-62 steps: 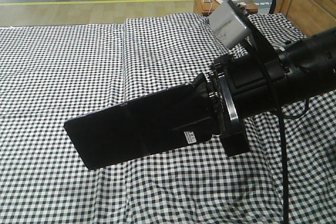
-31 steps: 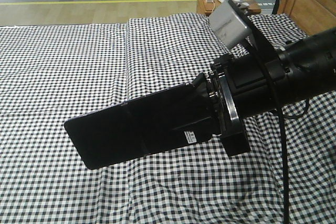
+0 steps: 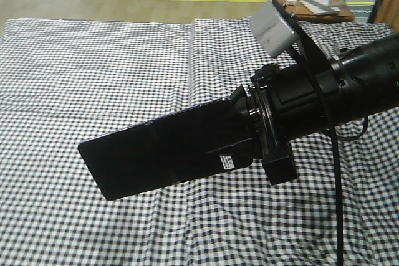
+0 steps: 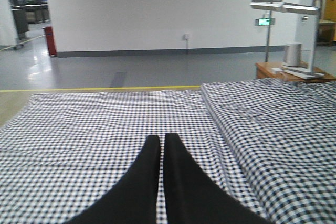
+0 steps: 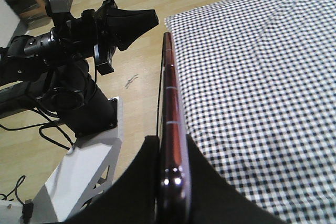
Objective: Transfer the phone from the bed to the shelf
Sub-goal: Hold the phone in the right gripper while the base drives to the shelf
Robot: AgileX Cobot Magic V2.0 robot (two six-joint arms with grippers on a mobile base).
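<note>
Phone (image 3: 162, 157) — held on edge, clear above bed (image 3: 93, 60), pinched at one end for carrying | right fingers (image 5: 210, 187) clamped on it | left fingers (image 4: 181, 182) pressed together, empty | shelf — not in view

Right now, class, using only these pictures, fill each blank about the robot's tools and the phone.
1. Of the left tool and the right tool, the phone is held by the ____ one.
2. The left tool's fingers are pressed ____, holding nothing.
3. The phone is held clear of the bed, whose checked cover is black and ____.
Missing words: right; together; white.
</note>
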